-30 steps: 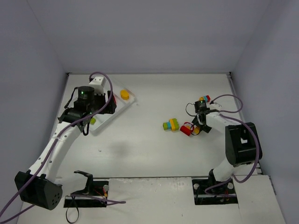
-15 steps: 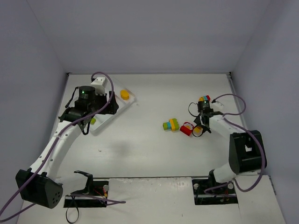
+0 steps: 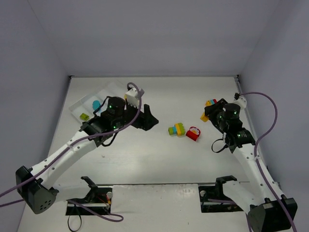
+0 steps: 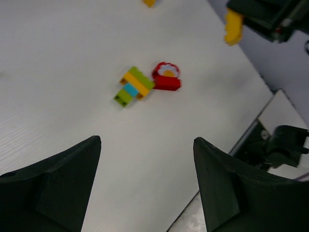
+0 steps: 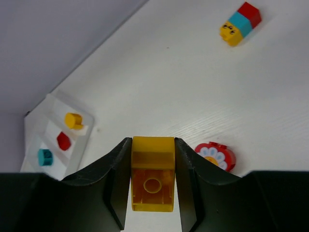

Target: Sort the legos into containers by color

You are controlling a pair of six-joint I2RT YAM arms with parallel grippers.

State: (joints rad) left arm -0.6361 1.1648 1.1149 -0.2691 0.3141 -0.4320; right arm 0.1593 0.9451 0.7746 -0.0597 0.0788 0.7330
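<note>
The right end effector (image 5: pixel 153 180) pinches a yellow brick (image 5: pixel 153 193) above the right side of the desk (image 3: pixel 159 154). It is to the right of a red flower brick (image 3: pixel 193 133) and a green, yellow and teal cluster (image 3: pixel 176 129). A yellow, teal and red stack (image 5: pixel 240 23) lies farther back. The left end effector (image 4: pixel 147 183) hangs spread wide, left of the cluster. The white tray (image 3: pixel 77 107) sits at the far left, with a teal brick (image 5: pixel 44 156), a red brick (image 5: pixel 63 140) and a yellow piece (image 5: pixel 73 120) in separate compartments.

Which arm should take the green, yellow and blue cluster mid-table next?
Left. The left end effector is open, empty and faces the cluster; the right end effector is shut on a yellow brick.
</note>
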